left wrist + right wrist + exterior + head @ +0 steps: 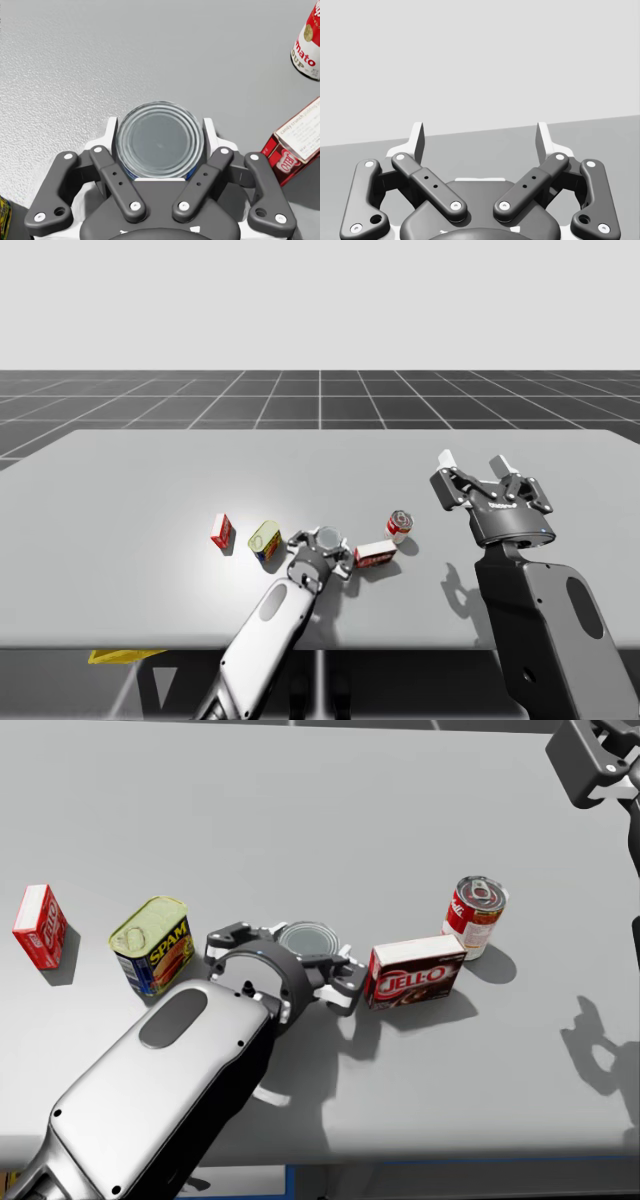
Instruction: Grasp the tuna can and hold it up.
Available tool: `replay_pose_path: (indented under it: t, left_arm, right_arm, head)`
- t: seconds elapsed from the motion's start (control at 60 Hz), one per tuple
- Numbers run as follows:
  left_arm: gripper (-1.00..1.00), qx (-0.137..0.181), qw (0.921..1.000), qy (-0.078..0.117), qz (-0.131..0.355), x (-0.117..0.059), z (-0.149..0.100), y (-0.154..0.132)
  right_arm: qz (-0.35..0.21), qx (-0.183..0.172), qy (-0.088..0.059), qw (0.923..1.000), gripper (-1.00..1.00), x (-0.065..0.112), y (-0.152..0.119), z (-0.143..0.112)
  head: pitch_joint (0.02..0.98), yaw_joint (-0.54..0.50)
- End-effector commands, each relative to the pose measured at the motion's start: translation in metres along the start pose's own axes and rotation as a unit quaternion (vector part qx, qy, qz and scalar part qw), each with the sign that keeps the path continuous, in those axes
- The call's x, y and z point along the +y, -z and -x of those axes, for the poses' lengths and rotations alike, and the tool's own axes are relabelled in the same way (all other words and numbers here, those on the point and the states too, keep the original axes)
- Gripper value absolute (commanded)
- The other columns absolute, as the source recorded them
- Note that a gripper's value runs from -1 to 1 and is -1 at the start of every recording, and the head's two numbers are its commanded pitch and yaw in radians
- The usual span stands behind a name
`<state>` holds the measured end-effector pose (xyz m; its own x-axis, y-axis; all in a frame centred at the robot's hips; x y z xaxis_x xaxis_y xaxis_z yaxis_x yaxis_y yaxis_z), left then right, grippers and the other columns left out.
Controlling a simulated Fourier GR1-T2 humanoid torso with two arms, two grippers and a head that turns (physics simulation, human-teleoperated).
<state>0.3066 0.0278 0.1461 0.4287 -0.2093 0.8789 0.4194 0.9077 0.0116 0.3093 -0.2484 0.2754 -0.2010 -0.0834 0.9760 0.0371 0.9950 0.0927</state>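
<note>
Nearest in the head view is the robot's left forearm [160,1090], a broad grey shell rising from the lower left of the frame toward the middle of the bench [300,810]. At its end the left tool [290,955] is closed on the tuna can [305,937]. In the left wrist view the flat round can [160,140] sits between the two white fingertips [111,131], which press against its sides, one on each side. Whether the can's base is clear of the bench cannot be told.

In the head view a blue and yellow rectangular can [152,945] stands just left of the tool, and a small red box [40,926] stands further left, near the frame's left edge. A dark red box [415,972] lies just right of the tool, with an upright red and white round can [475,915] close behind it on the right.

In the high view the right tool [472,462] is at right of centre, raised above the bench and well apart from everything on it. Its fingers are spread wide with nothing between them.
</note>
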Motion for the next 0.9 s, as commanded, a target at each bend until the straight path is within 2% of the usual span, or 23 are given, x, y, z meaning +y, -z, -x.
replay_pose_path:
  t: [0.017,0.217,0.417,0.6,0.9]
  left_arm:
    - [0.94,0.018,0.9998,0.006,0.007,0.0008,0.0085,0.0021]
    - [1.0,0.018,0.9996,0.017,0.015,-0.0003,0.0107,-0.001]
    - [1.0,0.019,0.9994,0.022,0.019,0.0003,0.0117,-0.0012]
    - [1.0,0.021,0.9993,0.023,0.022,0.0001,0.0123,-0.0012]
    - [1.0,0.02,0.9991,0.028,0.024,-0.0011,0.0123,-0.0005]
  right_arm:
    - [0.0,0.0,-0.001,1.0,-1.0,-0.0002,0.0001,0.0]
    - [0.001,0.0,-0.001,1.0,-1.0,0.0,-0.0001,-0.0001]
    - [0.001,-0.001,-0.002,1.0,-1.0,0.0003,-0.0003,-0.0001]
    - [0.001,-0.001,-0.004,1.0,-1.0,0.0005,-0.0003,0.0006]
    - [0.002,-0.004,-0.008,1.0,-1.0,-0.0004,-0.0004,0.0014]
  head:
    - [0.875,-0.06]
    - [0.839,-0.06]
    - [0.648,-0.05]
    - [0.525,-0.05]
    - [0.478,-0.04]
